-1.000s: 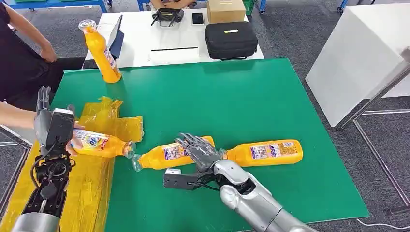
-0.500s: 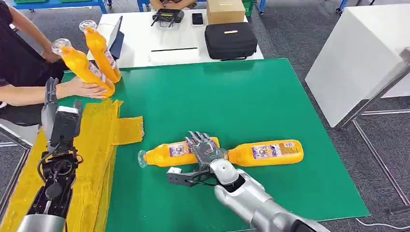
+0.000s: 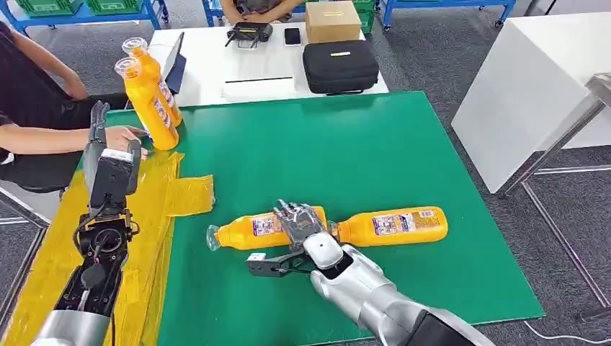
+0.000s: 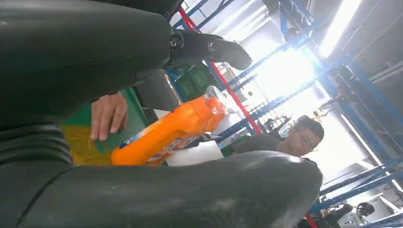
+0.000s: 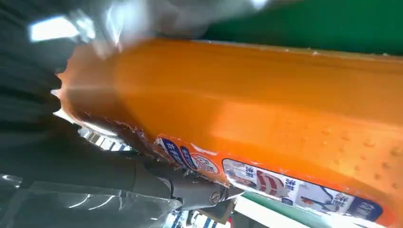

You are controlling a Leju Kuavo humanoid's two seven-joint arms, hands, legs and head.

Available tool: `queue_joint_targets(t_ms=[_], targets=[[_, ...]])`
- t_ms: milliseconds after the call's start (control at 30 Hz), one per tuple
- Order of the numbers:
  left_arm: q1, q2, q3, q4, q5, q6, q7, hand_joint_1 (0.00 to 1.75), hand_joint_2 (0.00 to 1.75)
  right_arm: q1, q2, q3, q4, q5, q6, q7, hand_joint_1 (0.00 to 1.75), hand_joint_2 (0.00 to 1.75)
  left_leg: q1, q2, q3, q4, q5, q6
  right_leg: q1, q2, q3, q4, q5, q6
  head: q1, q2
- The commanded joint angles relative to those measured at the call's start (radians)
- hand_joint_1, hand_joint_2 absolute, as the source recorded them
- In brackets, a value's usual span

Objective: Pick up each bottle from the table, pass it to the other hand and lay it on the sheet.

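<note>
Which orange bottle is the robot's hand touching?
The lying bottle on the green mat whose cap points toward the yellow sheet. The right hand rests on it. The other lying bottle and the two standing bottles are untouched.

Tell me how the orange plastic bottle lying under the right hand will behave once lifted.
The orange plastic bottle looks full, so probably heavy for its size. Lying on its rounded side on the green mat, it may roll if nudged. Its smooth, glossy wall could slip under the right hand, which rests across it.
</note>
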Motion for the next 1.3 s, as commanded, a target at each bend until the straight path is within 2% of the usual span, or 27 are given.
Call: queue_joint_targets(t_ms=[33,100,767,867,900,967,1033,1067,1100,1167,1200,1233,1300], targets=[[-0.057,-0.018,-0.041,0.067,0.011,0.0,-0.005,0.0,0.0,0.014,-0.003,0.03,0.195,0.009,0.05,-0.02,1.75,1.75,0.001,-0.006,-0.003,-0.001,0.003,-0.002,0.001,-0.007,0.001,-0.002,0.001,-0.001,0.0,0.0],[-0.054,-0.016,-0.04,0.063,0.016,0.007,-0.009,0.0,0.0,0.011,-0.002,0.023,0.198,0.011,0.055,-0.026,1.75,1.75,0.001,-0.005,0.002,-0.001,0.005,0.0,0.001,-0.006,0.005,-0.002,0.003,0.0,0.0,0.0],[-0.058,-0.016,-0.044,0.07,0.024,0.008,-0.012,0.0,0.0,0.007,-0.006,-0.003,0.2,0.009,0.067,-0.036,1.75,1.75,0.0,-0.005,0.002,-0.001,0.004,0.0,0.001,-0.006,0.005,-0.002,0.002,0.001,0.0,0.0],[-0.068,-0.016,-0.05,0.084,0.026,0.008,-0.012,0.0,0.0,0.014,-0.012,-0.047,0.188,-0.02,0.056,-0.048,1.75,1.75,0.0,-0.006,0.002,-0.001,0.004,0.0,0.001,-0.006,0.005,-0.002,0.002,0.001,0.0,0.0],[-0.072,-0.015,-0.053,0.089,0.035,-0.006,-0.007,0.0,0.0,0.016,-0.013,-0.114,0.173,-0.086,0.034,-0.087,1.75,1.75,0.001,-0.007,0.0,-0.001,0.004,0.0,0.001,-0.008,0.005,-0.003,0.002,0.001,0.0,0.0],[-0.062,-0.011,-0.037,0.078,0.123,-0.106,0.036,0.0,0.0,0.012,-0.02,-0.289,0.071,-0.265,-0.095,-0.214,1.75,1.75,0.001,-0.007,0.0,-0.001,0.005,0.0,0.001,-0.009,0.005,-0.003,0.002,0.001,0.0,0.0],[-0.029,0.0,-0.006,0.041,0.204,-0.184,0.049,0.0,0.0,0.017,-0.039,-0.41,-0.103,-0.42,-0.136,-0.344,1.75,1.75,0.0,-0.004,-0.001,0.0,0.004,0.0,0.0,-0.005,0.002,-0.001,0.002,0.001,0.0,0.0],[-0.006,-0.005,0.023,0.013,0.261,-0.214,0.039,0.0,0.0,0.058,-0.047,-0.476,-0.278,-0.522,-0.214,-0.458,1.75,1.75,0.0,-0.003,-0.001,0.0,0.004,0.0,0.0,-0.004,0.002,0.0,0.002,0.001,0.0,0.0],[0.018,-0.004,0.047,-0.016,0.319,-0.249,0.026,0.0,0.0,0.105,-0.068,-0.52,-0.483,-0.647,-0.213,-0.539,1.75,1.75,0.0,-0.004,-0.002,0.0,0.003,0.0,0.001,-0.005,0.002,-0.001,0.002,0.001,0.0,0.0],[0.038,0.004,0.057,-0.04,0.363,-0.276,0.021,0.0,0.0,0.142,-0.112,-0.524,-0.682,-0.703,-0.222,-0.538,1.75,1.75,0.0,0.001,-0.004,0.001,0.002,0.0,0.0,0.0,0.0,0.0,0.003,0.002,0.0,0.0],[0.04,0.002,0.061,-0.044,0.375,-0.28,0.019,0.0,0.0,0.151,-0.124,-0.523,-0.725,-0.703,-0.224,-0.529,1.75,1.75,-0.001,0.001,-0.007,0.001,0.003,0.001,-0.001,0.001,-0.003,0.002,0.003,0.002,0.001,0.0],[0.039,0.002,0.064,-0.045,0.382,-0.282,0.017,0.0,1.75,0.156,-0.126,-0.522,-0.737,-0.704,-0.224,-0.529,1.75,1.75,0.0,0.001,-0.009,0.003,0.001,0.0,-0.001,0.0,-0.005,0.003,0.002,0.002,0.0,0.0],[0.032,0.009,0.061,-0.038,0.39,-0.284,0.016,0.0,1.75,0.148,-0.124,-0.509,-0.699,-0.689,-0.241,-0.521,1.75,1.75,-0.001,-0.003,-0.011,0.001,0.003,0.001,-0.003,-0.003,-0.008,0.001,0.003,0.004,-0.001,0.0]])
